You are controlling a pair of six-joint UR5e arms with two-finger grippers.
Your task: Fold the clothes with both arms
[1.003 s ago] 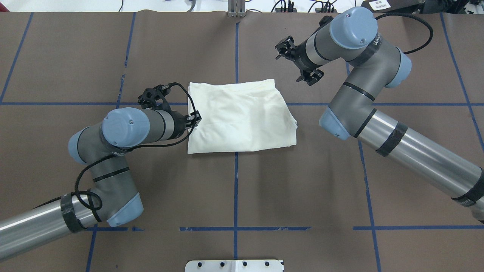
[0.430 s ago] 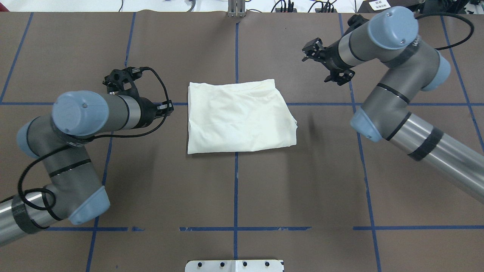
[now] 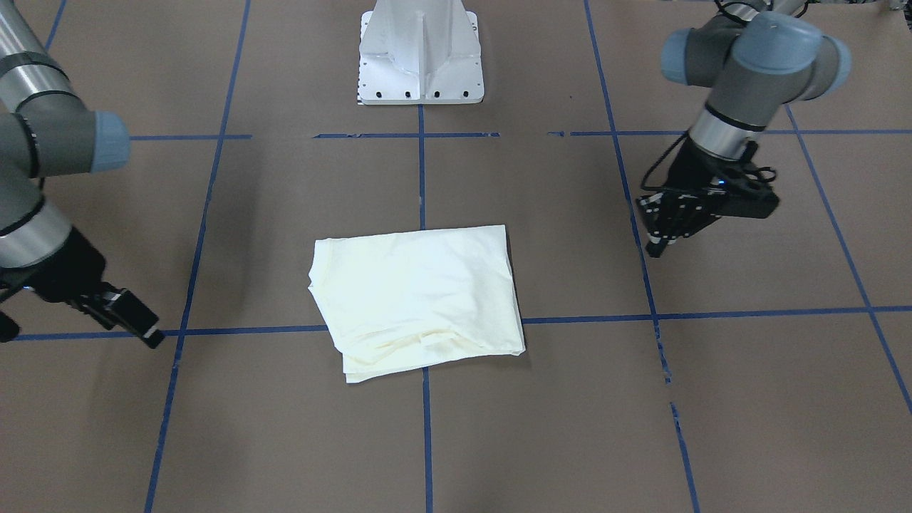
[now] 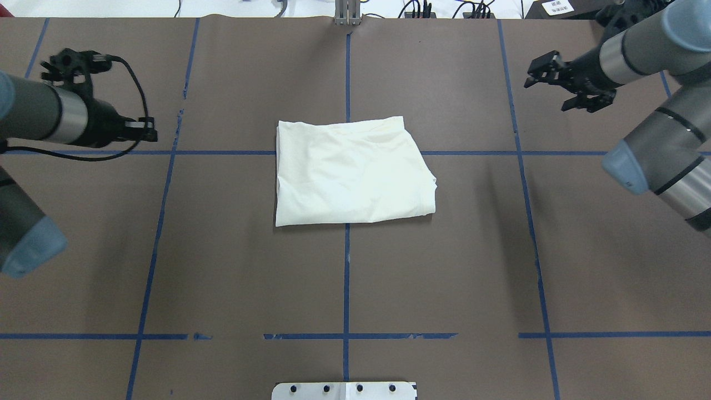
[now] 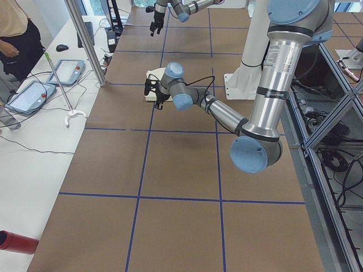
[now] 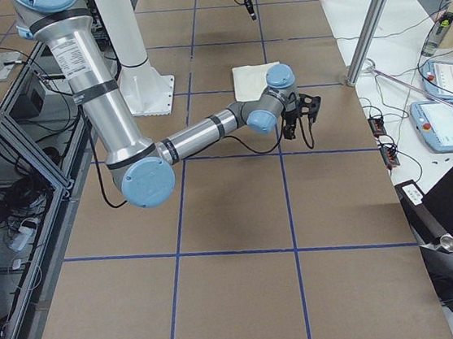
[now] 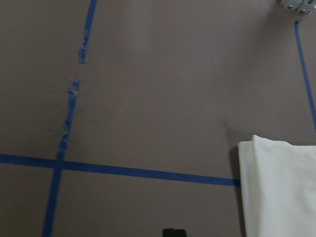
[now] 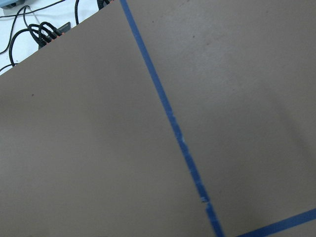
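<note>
Plainly the shirt point(image 4: 353, 172) is already down to a compact, roughly rectangular packet. It lies flat near the middle of the desk point(image 4: 239, 278), across the point where two blue tape lines point(image 4: 346, 278) meet, and its print is hidden inside. Both arms stand well apart from it. The left pincer point(image 4: 145, 131) hangs over bare desk on one side and the right pincer point(image 3: 142, 326) over bare desk on the other. Each is empty, the left one shut and the right one wide open.

Judging by this, the folding looks nearly or wholly finished, and the step in hand is moving clear or lining up for one last fold. If the arms are moving clear, they should keep high and travel outward so that nothing brushes the packet. If another fold is intended, the packet's uneven side needs care. The edge toward the right arm runs slanted, and on the operators' side the layers fan out a little. The pincers should take two corners of one edge together, catching every layer. They should lift only slightly and carry that edge across at an even pace. One corner leading would skew the stack.
</note>
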